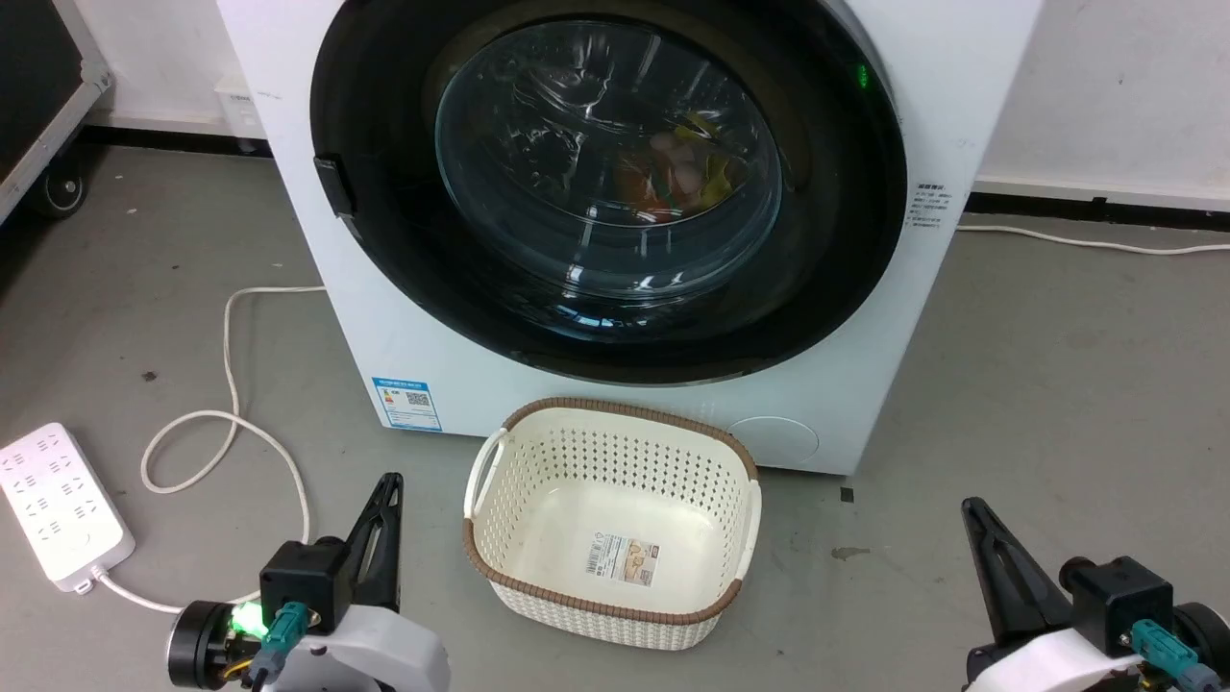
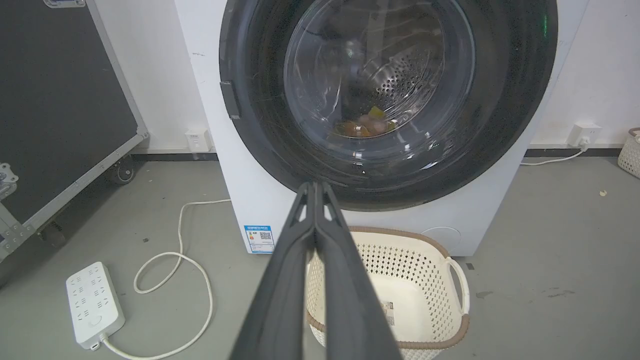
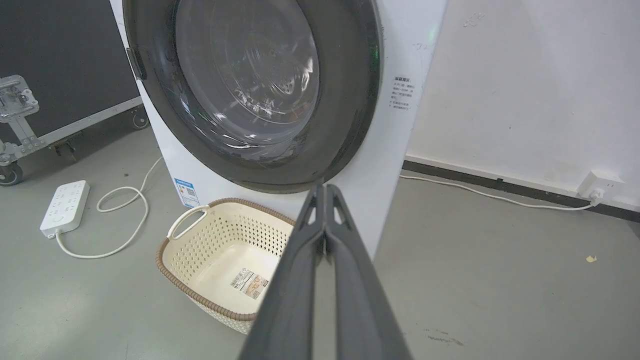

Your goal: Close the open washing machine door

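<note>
Head view cuts off the top of the door (image 1: 855, 240), which lies flush on the washer (image 1: 327, 327) front. The coloured things (image 1: 673, 178) behind it are too blurred for us to name. Our left wrist view adds the holes of the drum (image 2: 400, 85). Our left gripper (image 1: 391, 482) and right gripper (image 1: 971, 507) are both pressed together and empty. They sit low on either side of the basket (image 1: 615, 408), with bare floor (image 1: 1057, 384) around them.

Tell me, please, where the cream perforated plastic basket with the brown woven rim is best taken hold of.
Probably the white loop handle at the left end of the cream perforated basket, from above with the left gripper, now shut. The loop bows clear of the wall, leaving a slot for one finger, and the basket sits upright.
</note>
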{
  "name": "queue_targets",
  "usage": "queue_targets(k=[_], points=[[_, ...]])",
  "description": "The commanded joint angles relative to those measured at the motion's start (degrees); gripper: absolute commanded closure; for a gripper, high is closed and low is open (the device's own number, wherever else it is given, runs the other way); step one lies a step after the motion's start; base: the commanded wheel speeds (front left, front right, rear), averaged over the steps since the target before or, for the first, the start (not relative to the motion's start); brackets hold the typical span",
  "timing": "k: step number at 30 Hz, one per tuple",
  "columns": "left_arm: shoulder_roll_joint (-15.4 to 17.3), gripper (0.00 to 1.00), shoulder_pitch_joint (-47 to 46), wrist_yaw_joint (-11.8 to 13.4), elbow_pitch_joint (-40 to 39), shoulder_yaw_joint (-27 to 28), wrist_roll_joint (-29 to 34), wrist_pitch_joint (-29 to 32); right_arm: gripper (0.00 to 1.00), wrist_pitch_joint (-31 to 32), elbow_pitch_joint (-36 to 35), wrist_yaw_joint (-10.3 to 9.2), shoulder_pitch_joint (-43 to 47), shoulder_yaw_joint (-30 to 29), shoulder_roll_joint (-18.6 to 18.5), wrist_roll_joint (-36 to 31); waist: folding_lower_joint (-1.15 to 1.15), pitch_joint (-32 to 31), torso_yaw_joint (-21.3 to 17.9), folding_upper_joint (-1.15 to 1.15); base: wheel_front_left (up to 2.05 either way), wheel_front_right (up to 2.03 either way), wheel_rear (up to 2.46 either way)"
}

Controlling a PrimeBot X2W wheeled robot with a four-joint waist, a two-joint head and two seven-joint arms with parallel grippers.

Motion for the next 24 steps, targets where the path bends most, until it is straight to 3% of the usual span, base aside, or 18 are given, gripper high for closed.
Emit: queue_targets(k=[1,24], points=[[-0.1,1.00,0.7,0.3,-0.4,0.3,0.4,0.2,1.00,0.2,-0.4,-0.03,-1.1,0.2,0.1,-0.3,0.00,0.0,0.0,0.00,0.00,0.00,0.00],[-1.0,1.00,0.9,1.4,-2.3,1.6,1.6,2.9,1.00,2.8,-0.9,-0.04,-2.1,1.5,0.2,-0.4,0.00,0.2,-0.4,0.00,0.00,0.00,0.00]])
